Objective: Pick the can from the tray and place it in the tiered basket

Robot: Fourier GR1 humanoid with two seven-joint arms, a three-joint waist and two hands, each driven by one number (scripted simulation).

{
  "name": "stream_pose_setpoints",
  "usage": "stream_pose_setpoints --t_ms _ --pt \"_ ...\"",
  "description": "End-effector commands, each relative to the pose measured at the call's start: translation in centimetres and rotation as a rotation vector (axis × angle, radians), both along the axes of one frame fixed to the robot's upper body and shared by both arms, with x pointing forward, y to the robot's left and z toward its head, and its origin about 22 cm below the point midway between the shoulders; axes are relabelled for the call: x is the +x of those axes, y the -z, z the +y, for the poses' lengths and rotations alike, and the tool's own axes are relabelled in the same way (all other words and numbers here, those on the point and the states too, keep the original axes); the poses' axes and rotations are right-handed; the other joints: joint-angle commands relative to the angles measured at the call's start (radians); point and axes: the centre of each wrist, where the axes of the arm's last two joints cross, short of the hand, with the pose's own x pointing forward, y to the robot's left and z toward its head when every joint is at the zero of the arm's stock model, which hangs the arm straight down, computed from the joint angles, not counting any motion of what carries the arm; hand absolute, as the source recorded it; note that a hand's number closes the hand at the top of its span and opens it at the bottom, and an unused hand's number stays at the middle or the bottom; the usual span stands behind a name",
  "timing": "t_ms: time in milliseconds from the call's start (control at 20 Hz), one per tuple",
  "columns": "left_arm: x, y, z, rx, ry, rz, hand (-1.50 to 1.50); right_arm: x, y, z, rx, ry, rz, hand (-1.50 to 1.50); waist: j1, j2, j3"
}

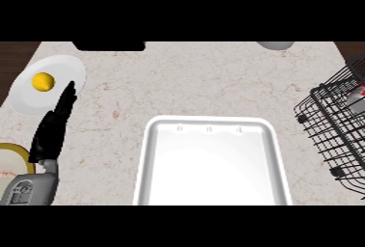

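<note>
Sitting inside the one black wire tiered basket at the right edge: one can, only a grey and red patch showing through the wires, long axis and heading impossible to tell. Lying bare at centre, one white tray. Resting at the left, one left hand, fingers straight and together, holding nothing, beside one white plate carrying one yellow fruit.
</note>
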Motion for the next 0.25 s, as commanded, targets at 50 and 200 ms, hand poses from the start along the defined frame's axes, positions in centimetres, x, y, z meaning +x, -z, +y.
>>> stream_pose_setpoints --t_ms 50,200 --pt "0.4 -1.1 -0.7 -0.007 -0.001 -0.002 0.00 -4.9 -0.1 -3.0 0.066 -0.020 -0.031 -1.50 0.000 0.002 0.003" --pt "-0.6 -0.2 0.3 -0.004 0.005 -0.001 0.00 -6.1 1.2 -3.6 0.111 -0.013 -0.042 -1.50 0.007 0.003 0.005"
